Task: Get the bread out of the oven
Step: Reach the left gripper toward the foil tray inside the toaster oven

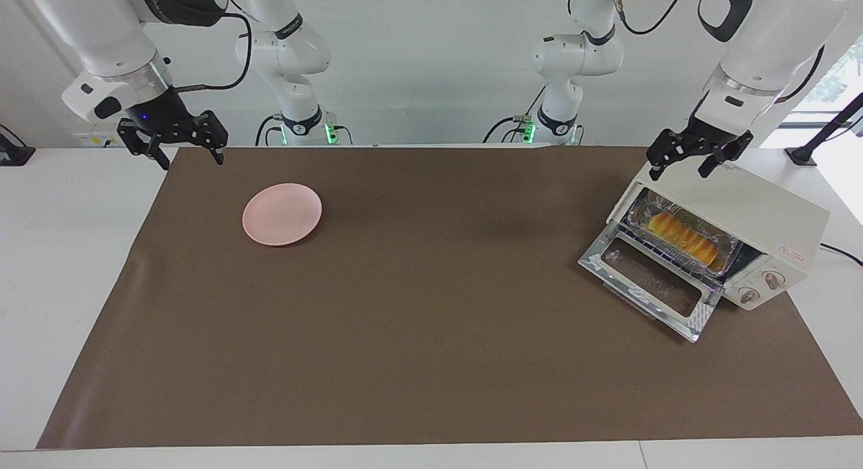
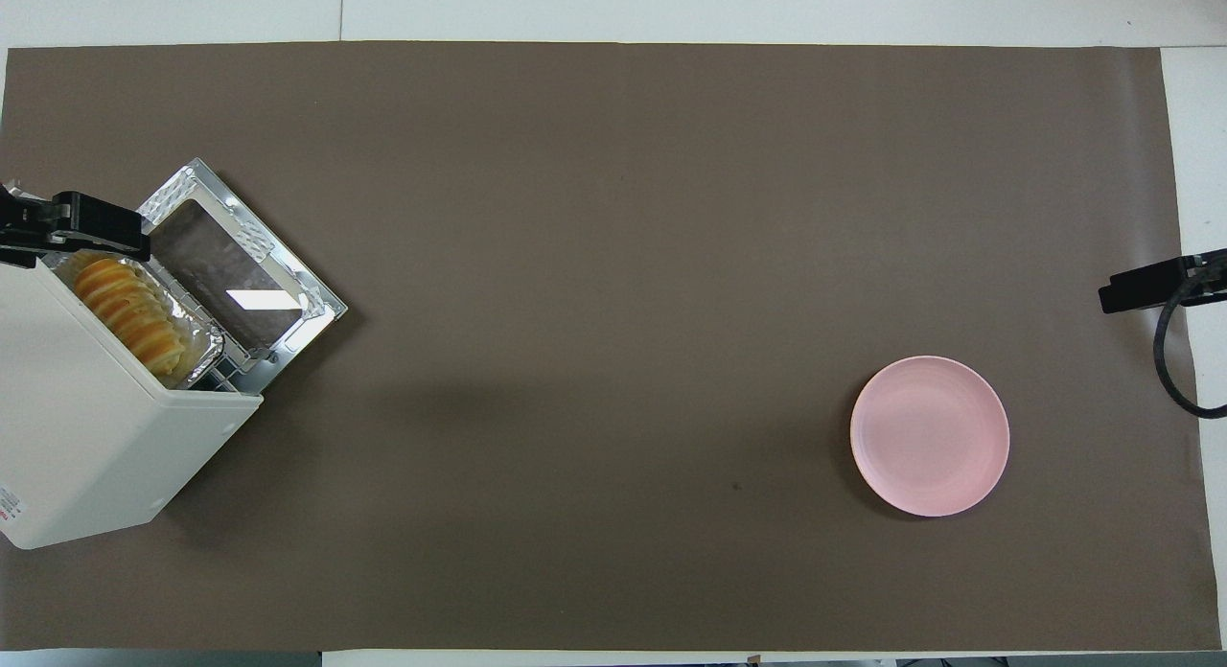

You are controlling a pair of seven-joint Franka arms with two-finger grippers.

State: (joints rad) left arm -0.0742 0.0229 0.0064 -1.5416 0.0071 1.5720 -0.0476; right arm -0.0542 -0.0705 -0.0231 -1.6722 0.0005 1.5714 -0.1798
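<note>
The cream-white oven (image 1: 741,206) (image 2: 86,427) stands at the left arm's end of the table, its glass door (image 1: 650,284) (image 2: 240,264) dropped flat open. Inside, on the wire rack, lies the yellow-orange ridged bread (image 1: 684,238) (image 2: 129,308) in a crinkled foil tray (image 1: 727,265) (image 2: 206,346). My left gripper (image 1: 681,166) (image 2: 57,236) hangs open just above the oven's top edge over the door opening, holding nothing. My right gripper (image 1: 192,155) (image 2: 1150,284) waits open and empty above the mat's edge at the right arm's end.
A round pink plate (image 1: 282,213) (image 2: 930,435) lies on the brown mat (image 1: 431,334) toward the right arm's end, a little nearer to the robots than the right gripper. The open oven door juts out over the mat.
</note>
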